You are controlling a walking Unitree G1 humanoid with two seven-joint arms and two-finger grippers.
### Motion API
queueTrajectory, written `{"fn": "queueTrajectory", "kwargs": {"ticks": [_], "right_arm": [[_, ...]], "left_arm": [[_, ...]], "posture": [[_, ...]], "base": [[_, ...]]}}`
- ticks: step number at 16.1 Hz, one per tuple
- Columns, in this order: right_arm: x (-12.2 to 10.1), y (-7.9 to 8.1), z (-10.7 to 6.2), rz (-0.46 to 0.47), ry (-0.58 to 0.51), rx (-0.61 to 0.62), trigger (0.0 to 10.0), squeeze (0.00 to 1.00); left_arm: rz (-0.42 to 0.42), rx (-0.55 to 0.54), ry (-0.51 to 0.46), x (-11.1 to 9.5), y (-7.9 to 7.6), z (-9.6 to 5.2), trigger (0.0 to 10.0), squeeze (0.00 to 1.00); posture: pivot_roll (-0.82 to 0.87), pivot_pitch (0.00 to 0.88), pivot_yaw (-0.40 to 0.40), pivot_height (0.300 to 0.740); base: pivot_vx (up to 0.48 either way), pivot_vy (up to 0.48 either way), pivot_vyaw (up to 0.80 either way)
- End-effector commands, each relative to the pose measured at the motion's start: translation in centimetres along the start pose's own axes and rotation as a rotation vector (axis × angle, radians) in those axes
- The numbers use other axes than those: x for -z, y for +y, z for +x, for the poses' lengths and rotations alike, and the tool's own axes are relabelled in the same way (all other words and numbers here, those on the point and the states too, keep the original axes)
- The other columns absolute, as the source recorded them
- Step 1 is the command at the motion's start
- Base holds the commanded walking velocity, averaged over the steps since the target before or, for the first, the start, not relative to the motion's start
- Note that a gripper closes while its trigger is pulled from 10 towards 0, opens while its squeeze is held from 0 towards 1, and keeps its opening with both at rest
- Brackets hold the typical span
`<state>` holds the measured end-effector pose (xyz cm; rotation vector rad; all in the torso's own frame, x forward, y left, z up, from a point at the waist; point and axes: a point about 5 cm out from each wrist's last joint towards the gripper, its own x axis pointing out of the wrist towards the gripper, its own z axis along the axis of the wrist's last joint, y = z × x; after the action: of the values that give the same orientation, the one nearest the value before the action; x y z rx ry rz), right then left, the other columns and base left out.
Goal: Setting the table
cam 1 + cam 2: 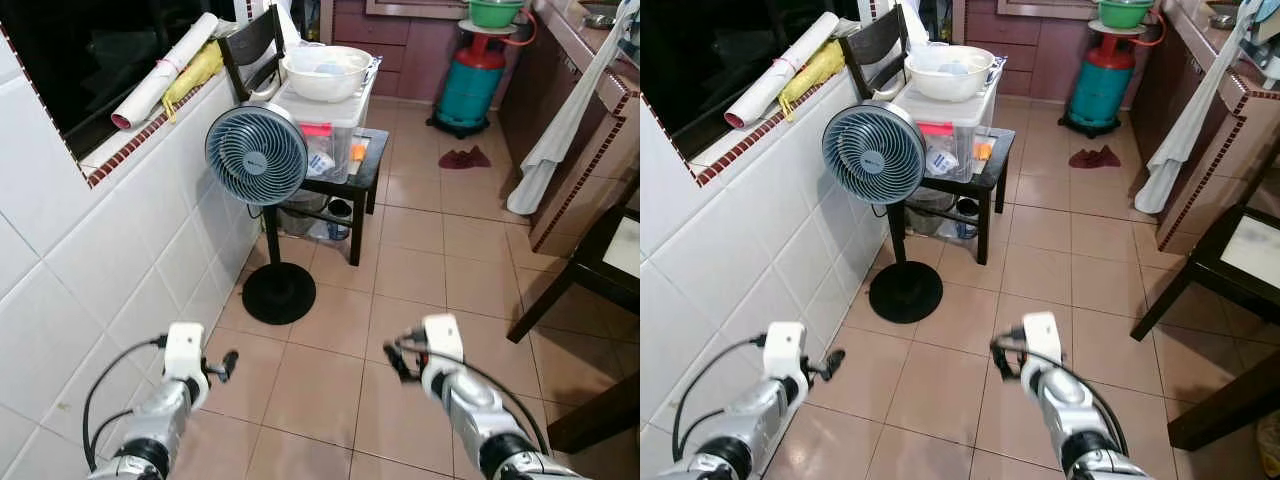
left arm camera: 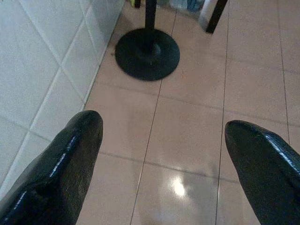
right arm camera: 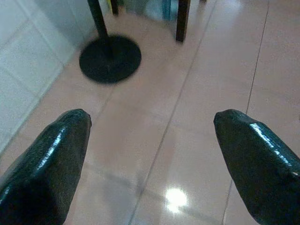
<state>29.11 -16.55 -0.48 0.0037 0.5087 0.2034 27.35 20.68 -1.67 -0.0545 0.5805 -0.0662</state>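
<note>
Over on the far left there's a white tiled wall [image 1: 120, 250] with a dark window and a red-brick-trimmed sill, and on that sill lie a rolled-up white paper tube [image 1: 165, 72] and a yellow bundle [image 1: 195, 70] right beside it. Low down next to the wall the robot's left gripper [image 2: 164, 159] hangs over the pinkish-beige tiled floor [image 1: 400, 270], fingers [image 2: 70, 159] spread wide with nothing between them, just bare tile under it.

Moving right, a grey-blue round pedestal fan [image 1: 256, 154] stands on a black disc base [image 1: 279, 292] close to the wall. Just behind it is a small black side table [image 1: 345, 185] carrying a clear plastic storage box [image 1: 325, 125], and a big white plastic basin [image 1: 327, 72] sits on top of the box lid, so that's about the only tableware-ish thing around. A dark wooden chair [image 1: 252, 45] stands behind the box against the wall.

The right gripper [image 3: 152, 164] hangs over the floor toward the middle, also wide open and holding nothing.

Further back there's a teal gas cylinder [image 1: 470, 88] with a green plastic bowl [image 1: 496, 12] perched above it, and a dark red rag [image 1: 463, 158] lying on the floor near its foot. On the right, a white cloth [image 1: 560, 125] hangs down off a brown counter [image 1: 580, 190], and at the right edge is a dark-framed chair with a light seat, well apart from both grippers.
</note>
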Motion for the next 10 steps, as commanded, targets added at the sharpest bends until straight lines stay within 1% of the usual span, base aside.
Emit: {"fn": "queueTrajectory", "kwargs": {"ticks": [1, 2, 3, 4, 5, 6, 7, 8, 9, 10], "right_arm": [[-1.6, -0.1, 0.2, 0.057, -0.080, -0.027, 10.0, 0.00], [-2.2, -0.4, 0.1, 0.065, -0.113, -0.023, 10.0, 0.00], [-2.6, -0.7, -0.2, 0.042, -0.147, -0.005, 10.0, 0.00], [-2.8, -0.9, -0.7, 0.041, -0.184, -0.002, 10.0, 0.00], [-2.8, -1.0, -1.4, 0.037, -0.216, 0.008, 10.0, 0.00], [-2.8, -1.0, -1.6, 0.034, -0.227, 0.011, 10.0, 0.00], [-2.7, -1.0, -2.6, 0.044, -0.247, 0.018, 10.0, 0.00], [-1.9, -0.5, -4.0, -0.010, -0.251, 0.012, 10.0, 0.00], [-1.9, -0.4, -4.2, -0.012, -0.253, 0.011, 10.0, 0.00], [-1.4, -0.4, -4.7, 0.034, -0.234, 0.039, 10.0, 0.00]], "left_arm": [[0.005, 0.030, -0.079, -1.6, 0.0, 0.1, 10.0, 0.00], [0.030, 0.079, -0.129, -2.1, -0.6, 0.0, 10.0, 0.00], [0.068, 0.121, -0.204, -2.6, -1.5, -0.5, 10.0, 0.00], [0.074, 0.123, -0.288, -2.9, -2.6, -1.3, 10.0, 0.00], [0.078, 0.100, -0.328, -3.0, -3.0, -1.7, 10.0, 0.00], [0.083, 0.092, -0.341, -3.0, -3.1, -1.9, 10.0, 0.00], [0.094, 0.084, -0.373, -2.8, -3.4, -2.7, 10.0, 0.00], [0.009, 0.071, -0.334, -1.3, -3.8, -4.1, 10.0, 0.00], [0.003, 0.069, -0.330, -1.2, -3.8, -4.3, 10.0, 0.00], [0.040, 0.069, -0.329, -0.9, -3.8, -5.5, 10.0, 0.00]], "posture": [[-0.08, 0.000, 0.002, 0.740], [-0.08, 0.000, 0.010, 0.740], [-0.09, 0.000, 0.020, 0.740], [-0.10, 0.003, 0.039, 0.740], [-0.10, 0.003, 0.046, 0.740], [-0.10, 0.003, 0.046, 0.740], [-0.11, 0.013, 0.047, 0.740], [-0.11, 0.017, 0.035, 0.740], [-0.11, 0.016, 0.031, 0.740], [-0.10, 0.020, 0.020, 0.740]], "base": [[0.000, 0.000, 0.00], [0.000, 0.000, 0.00], [0.000, 0.000, 0.00], [0.000, 0.000, 0.00], [0.000, 0.000, 0.00], [0.000, 0.000, 0.00], [0.000, 0.000, 0.00], [0.000, 0.000, -0.70], [0.000, 0.000, -0.70], [0.000, 0.000, -0.76]]}}
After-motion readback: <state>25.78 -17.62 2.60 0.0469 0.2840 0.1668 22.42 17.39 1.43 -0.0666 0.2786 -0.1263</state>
